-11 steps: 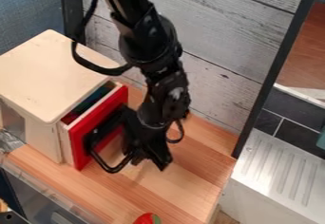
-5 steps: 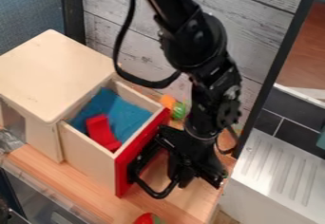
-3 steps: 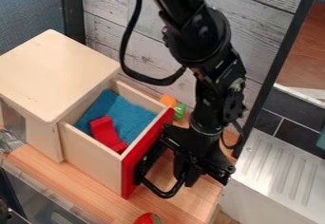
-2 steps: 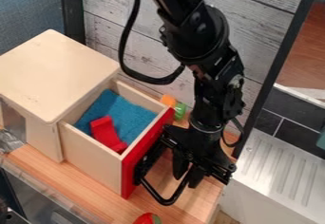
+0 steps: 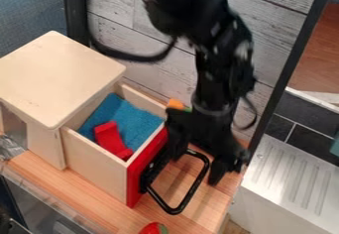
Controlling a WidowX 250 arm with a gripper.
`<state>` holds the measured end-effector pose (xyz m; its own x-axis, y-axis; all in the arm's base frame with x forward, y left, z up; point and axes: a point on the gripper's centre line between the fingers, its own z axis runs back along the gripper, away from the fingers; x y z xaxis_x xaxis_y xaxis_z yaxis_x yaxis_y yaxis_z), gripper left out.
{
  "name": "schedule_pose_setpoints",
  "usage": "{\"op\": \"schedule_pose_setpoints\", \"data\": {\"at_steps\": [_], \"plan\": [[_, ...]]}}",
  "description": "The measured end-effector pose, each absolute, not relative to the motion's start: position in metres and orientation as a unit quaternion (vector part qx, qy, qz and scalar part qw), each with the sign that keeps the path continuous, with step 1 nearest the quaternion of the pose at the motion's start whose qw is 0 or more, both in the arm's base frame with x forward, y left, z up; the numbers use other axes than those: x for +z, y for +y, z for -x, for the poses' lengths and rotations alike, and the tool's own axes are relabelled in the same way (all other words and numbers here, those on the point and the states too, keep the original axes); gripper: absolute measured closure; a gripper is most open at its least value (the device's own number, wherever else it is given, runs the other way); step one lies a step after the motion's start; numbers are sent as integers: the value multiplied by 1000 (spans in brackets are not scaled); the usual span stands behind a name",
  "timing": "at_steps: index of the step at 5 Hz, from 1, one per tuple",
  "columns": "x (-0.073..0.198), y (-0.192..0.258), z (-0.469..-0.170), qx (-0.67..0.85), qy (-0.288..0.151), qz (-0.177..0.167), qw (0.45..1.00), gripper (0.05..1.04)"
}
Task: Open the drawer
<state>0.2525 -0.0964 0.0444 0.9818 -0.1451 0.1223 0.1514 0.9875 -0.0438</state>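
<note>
- Hanging near the handle [image 5: 174,210] of the open drawer [image 5: 96,168], gripper [image 5: 196,170] is showing jaws released, spread.
- Red block [image 5: 110,138] is lying inside, on blue cloth [image 5: 138,123].

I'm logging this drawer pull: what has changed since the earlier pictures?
The drawer slid outward to the lower right, baring the blue cloth and red block. The pincer shifted upward, apparently letting go of the handle, which swung outward. The cabinet and red toy stayed put.
</note>
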Motion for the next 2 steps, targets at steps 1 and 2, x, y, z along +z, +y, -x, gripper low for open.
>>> {"op": "schedule_pose_setpoints", "data": {"at_steps": [1,2], "plan": [[87,-87,-238,-120,-77,40,989,81],[115,-78,-222,-173,-83,41,981,83]]}}
